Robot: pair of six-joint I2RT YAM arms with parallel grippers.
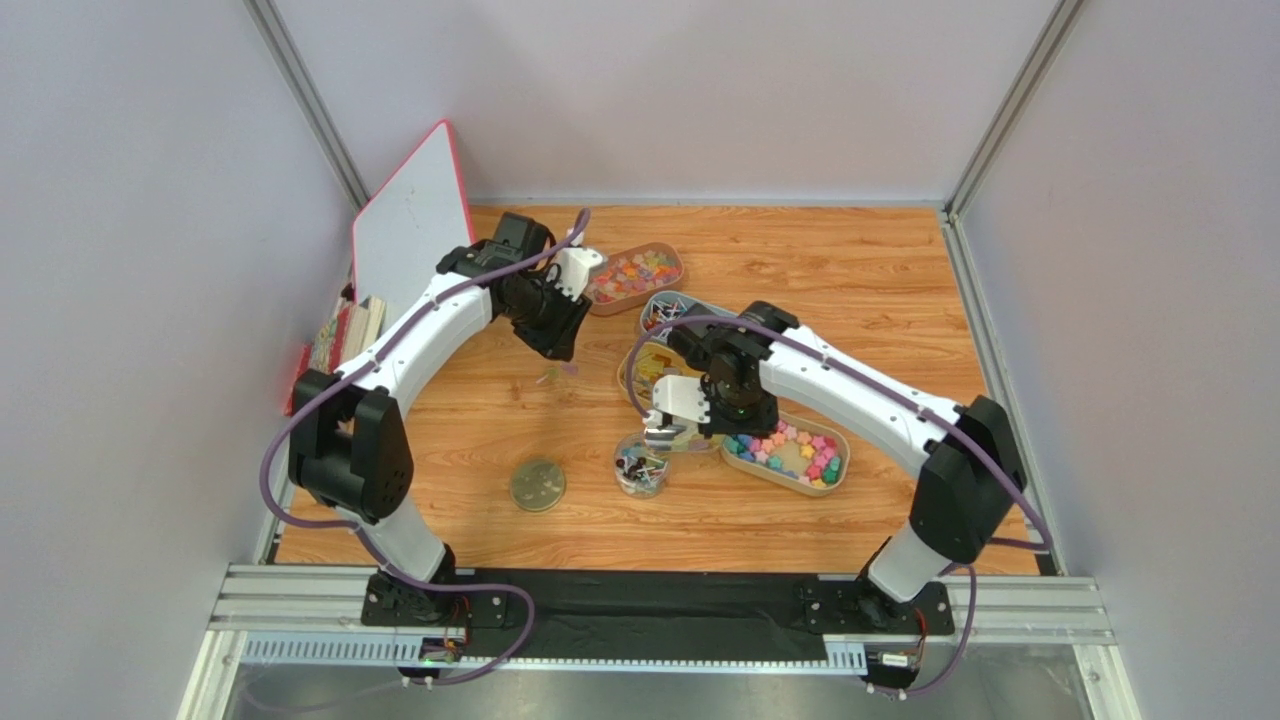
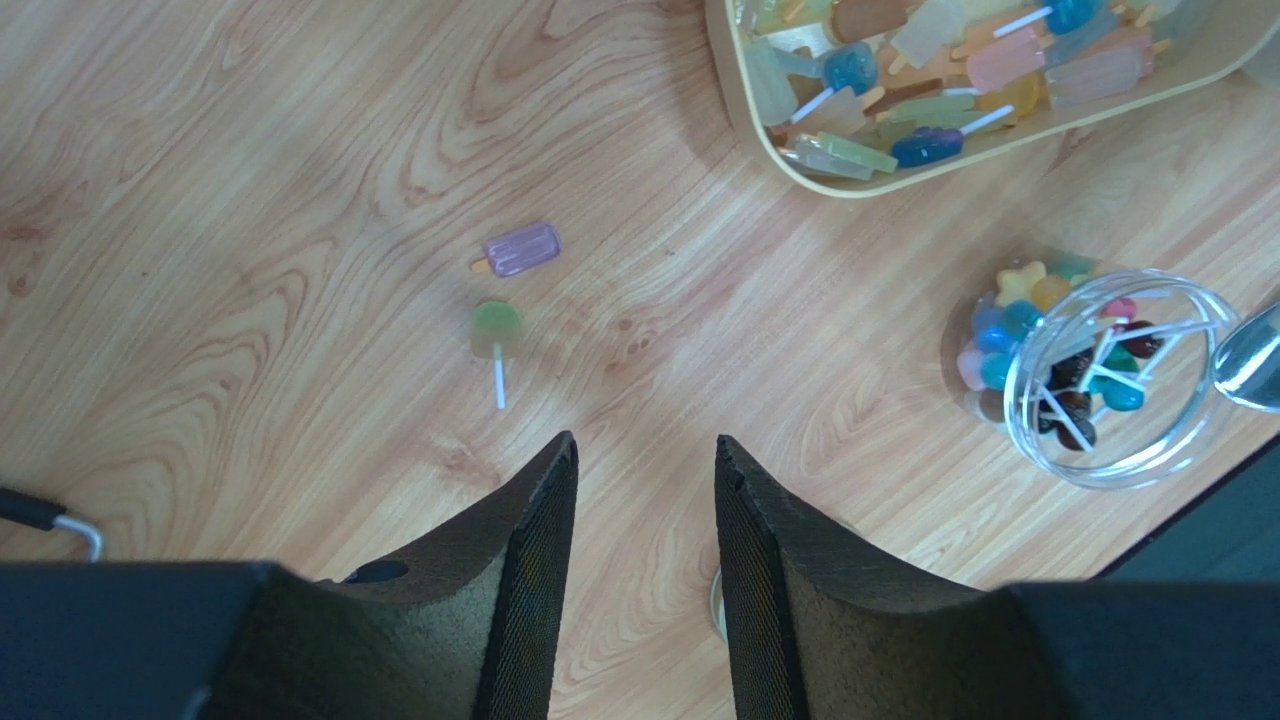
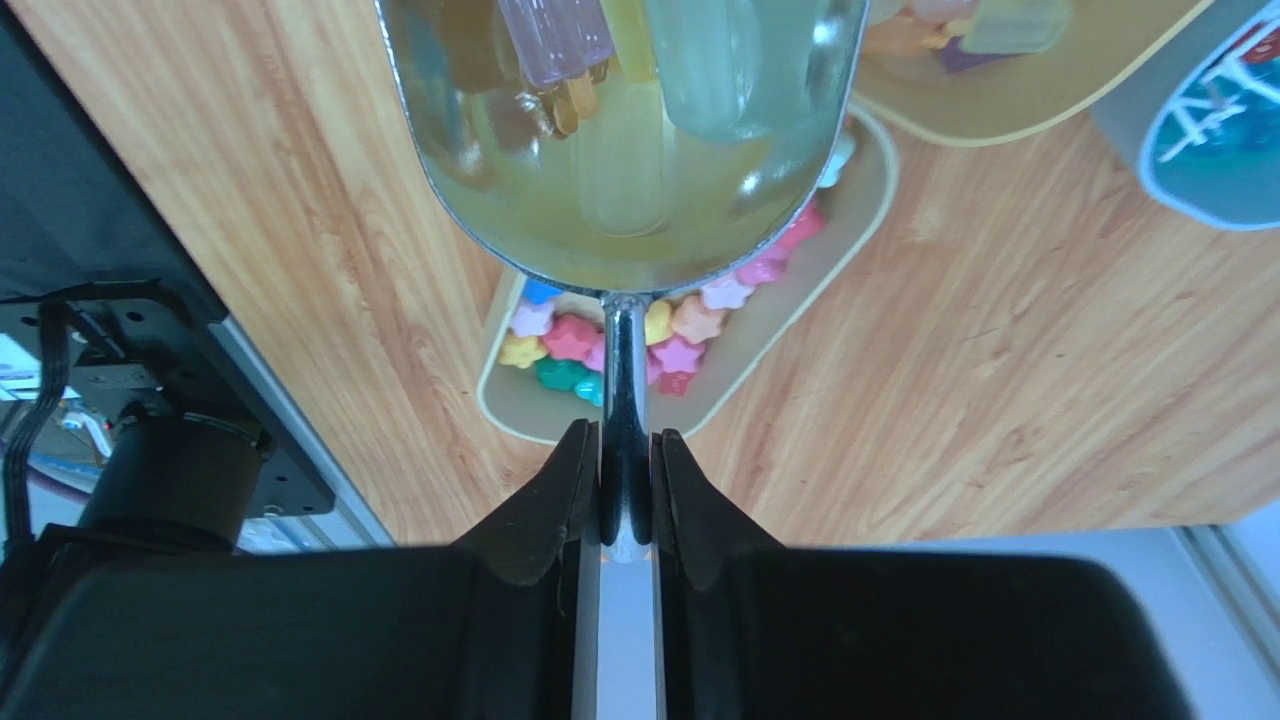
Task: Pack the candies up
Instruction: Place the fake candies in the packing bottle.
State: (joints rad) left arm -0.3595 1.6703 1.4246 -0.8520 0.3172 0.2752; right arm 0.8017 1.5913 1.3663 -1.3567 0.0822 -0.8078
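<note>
My right gripper [image 3: 627,438] is shut on the handle of a metal scoop [image 3: 624,150] that holds several pastel ice-lolly-shaped candies. In the top view it [image 1: 672,432] hovers just above the clear jar [image 1: 642,468], which holds several candies. My left gripper [image 2: 643,446] is open and empty above bare wood, left of the jar [image 2: 1115,375]. Two loose candies lie ahead of it: a purple one [image 2: 522,249] and a green lollipop [image 2: 496,327]. Bright star candies [image 3: 661,338] fill a tan tray [image 1: 784,450].
The jar's lid [image 1: 538,483] lies on the table left of the jar. A tray of pastel candies [image 2: 932,90], a tray of red-orange candies [image 1: 634,275] and a grey tray [image 1: 676,315] stand behind. A white board [image 1: 409,225] leans at the back left.
</note>
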